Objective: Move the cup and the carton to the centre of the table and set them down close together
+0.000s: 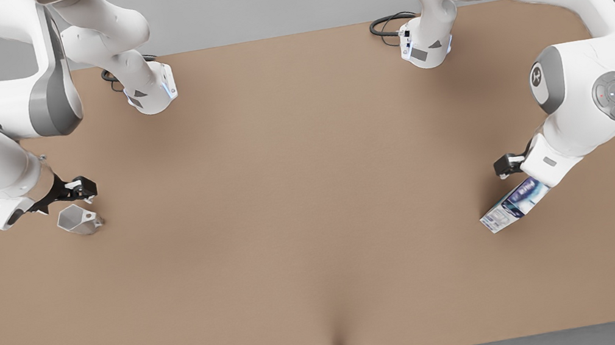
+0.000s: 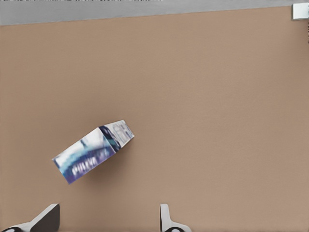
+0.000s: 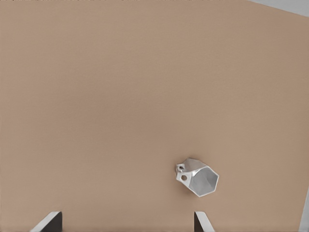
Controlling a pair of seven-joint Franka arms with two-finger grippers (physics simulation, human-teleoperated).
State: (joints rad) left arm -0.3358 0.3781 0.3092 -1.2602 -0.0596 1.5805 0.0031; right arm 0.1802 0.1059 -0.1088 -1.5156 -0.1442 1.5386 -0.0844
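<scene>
1. Two grippers out over the table [image 1: 313,208] in the front view, one at each end. Left gripper [image 1: 505,166] at the front view's right, just beside the carton [image 1: 515,205], which lies on its side near that edge. Right gripper [image 1: 82,188] at the front view's left, close above the cup [image 1: 79,220], standing upright with its mouth facing up. Both things well apart, neither anywhere near the centre.

2. Left wrist view: fingers [image 2: 166,218] spread wide, nothing between them. Carton [image 2: 94,151] flat on the tabletop, lying at a slant and off to one side of the gap between the fingertips.

3. Right wrist view: fingers [image 3: 203,223] wide apart too, gripping nothing. Cup [image 3: 199,177] standing upright, pale inside showing, also sitting off-centre from the finger gap rather than square between the tips.

4. Judging the step: approach, not yet a grasp. To do it well, probably best to:
   - shift each gripper until its thing sits midway between the tips;
   - turn the left wrist to close across the carton's narrow faces;
   - take the cup across its tapering facets, low enough not to squirt it out;
   - descend straight, then close.
</scene>
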